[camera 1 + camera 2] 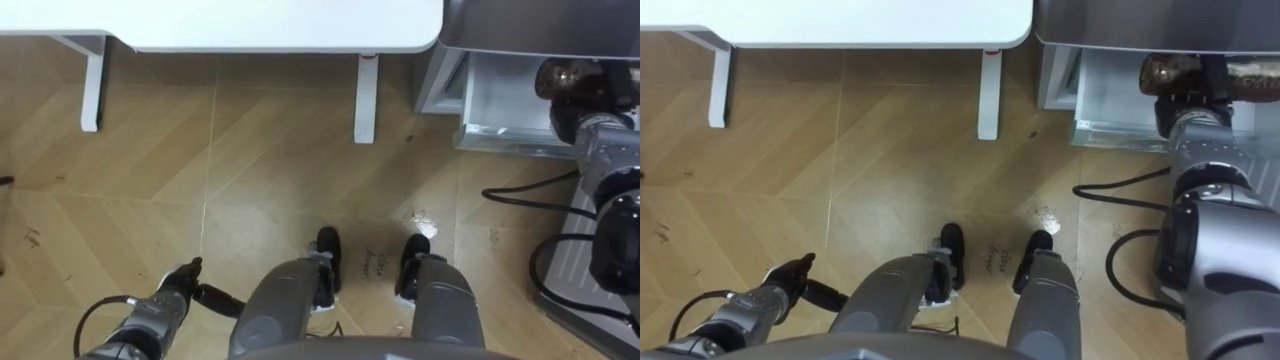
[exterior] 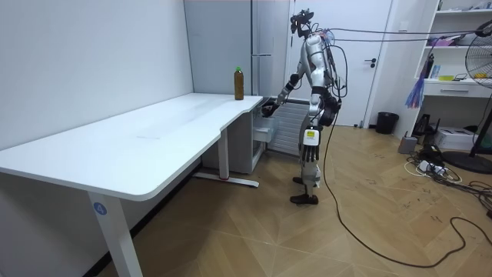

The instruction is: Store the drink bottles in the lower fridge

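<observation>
I stand on the wood floor facing the open lower fridge (image 1: 505,100) (image 1: 1110,100), beside the white table's end. My right hand (image 1: 578,88) (image 1: 1200,82) reaches out at the compartment's opening, curled round a dark brown drink bottle (image 1: 1162,70) (image 1: 556,76). In the room view that hand (image 2: 269,108) is held out toward the fridge (image 2: 265,46). A second brown bottle with a green cap (image 2: 238,83) stands upright on the table's far corner by the fridge. My left hand (image 1: 178,284) (image 1: 780,278) hangs low at my side with relaxed fingers, holding nothing.
The white table (image 1: 290,25) (image 2: 138,138) runs along my left front, with its legs (image 1: 366,100) on the floor. The open fridge door (image 1: 585,260) sits low at my right. Open wood floor (image 1: 260,180) lies ahead of my feet.
</observation>
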Available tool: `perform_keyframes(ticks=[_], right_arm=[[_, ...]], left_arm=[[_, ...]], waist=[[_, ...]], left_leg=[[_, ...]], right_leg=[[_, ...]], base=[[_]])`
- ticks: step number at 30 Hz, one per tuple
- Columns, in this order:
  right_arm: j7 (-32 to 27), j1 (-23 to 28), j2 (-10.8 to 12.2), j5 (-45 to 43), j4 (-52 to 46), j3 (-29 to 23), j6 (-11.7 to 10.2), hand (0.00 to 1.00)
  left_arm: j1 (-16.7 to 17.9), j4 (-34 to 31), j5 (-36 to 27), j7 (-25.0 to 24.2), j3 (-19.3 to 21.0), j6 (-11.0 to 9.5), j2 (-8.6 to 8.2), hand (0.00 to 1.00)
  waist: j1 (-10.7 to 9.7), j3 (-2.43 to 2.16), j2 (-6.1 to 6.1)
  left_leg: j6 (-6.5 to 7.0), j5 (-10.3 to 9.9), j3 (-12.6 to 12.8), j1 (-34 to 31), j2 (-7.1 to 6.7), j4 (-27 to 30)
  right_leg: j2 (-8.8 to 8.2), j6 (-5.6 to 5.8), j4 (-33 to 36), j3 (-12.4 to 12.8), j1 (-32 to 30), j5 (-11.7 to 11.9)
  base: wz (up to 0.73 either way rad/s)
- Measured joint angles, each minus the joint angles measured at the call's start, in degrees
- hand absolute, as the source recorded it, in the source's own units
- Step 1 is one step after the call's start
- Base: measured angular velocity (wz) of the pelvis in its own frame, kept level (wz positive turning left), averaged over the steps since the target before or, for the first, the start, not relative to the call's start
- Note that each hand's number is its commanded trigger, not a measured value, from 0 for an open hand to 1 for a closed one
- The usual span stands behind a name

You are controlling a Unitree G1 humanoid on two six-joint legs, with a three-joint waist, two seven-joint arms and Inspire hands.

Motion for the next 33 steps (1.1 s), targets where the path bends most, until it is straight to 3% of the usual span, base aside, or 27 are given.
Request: perform_keyframes(ticks=[6, 33], right_arm=[[0.0, 0.0, 0.0, 0.1, 0.1, 0.1, 1.8, 0.00], [1.4, 0.1, -0.2, 0.2, 0.2, 2.4, 3.2, 0.00]], left_arm=[[0.0, 0.0, -0.1, 0.9, -1.9, 0.1, 0.02, 0.00], [0.2, -0.2, -2.1, 1.9, -4.5, -0.1, 0.14, 0.00]], waist=[[-0.1, 0.02, -0.03], [-0.4, -0.02, -0.92]], left_leg=[[0.00, 0.0, 0.0, 0.0, 0.00, 0.0], [0.00, 0.0, 0.2, 1.9, 0.06, 0.9]], right_leg=[[-0.01, 0.02, 0.0, -0.1, 0.0, 0.0], [0.18, -0.10, -0.1, -0.1, 2.5, 0.3]], base=[[0.00], [0.00]])
